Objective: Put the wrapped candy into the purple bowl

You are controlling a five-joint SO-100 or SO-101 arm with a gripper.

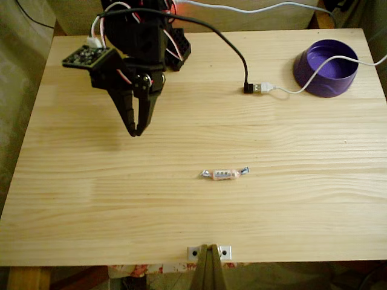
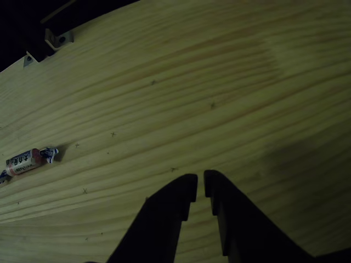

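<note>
On the table (image 1: 91, 205) in the fixed view, the candy (image 1: 224, 174) lies near the middle, the bowl (image 1: 325, 69) far right, and the gripper (image 1: 136, 129) hangs left of centre, clenched and empty. In the other view, dim, the gripper (image 2: 200, 186) seems nearly closed; the candy (image 2: 24, 161) lies at the left edge.

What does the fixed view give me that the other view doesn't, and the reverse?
Fixed view alone: the purple bowl at the table's far right corner, a white cable draped over it, a USB plug joined to a black cable, and the arm's body.

Other view alone: a close look at the jaws, nearly shut with a thin gap and nothing between them, above bare wood.

Both: the wrapped candy lying free on the wooden table, the gripper apart from it, and the metal bracket at the table's edge.
</note>
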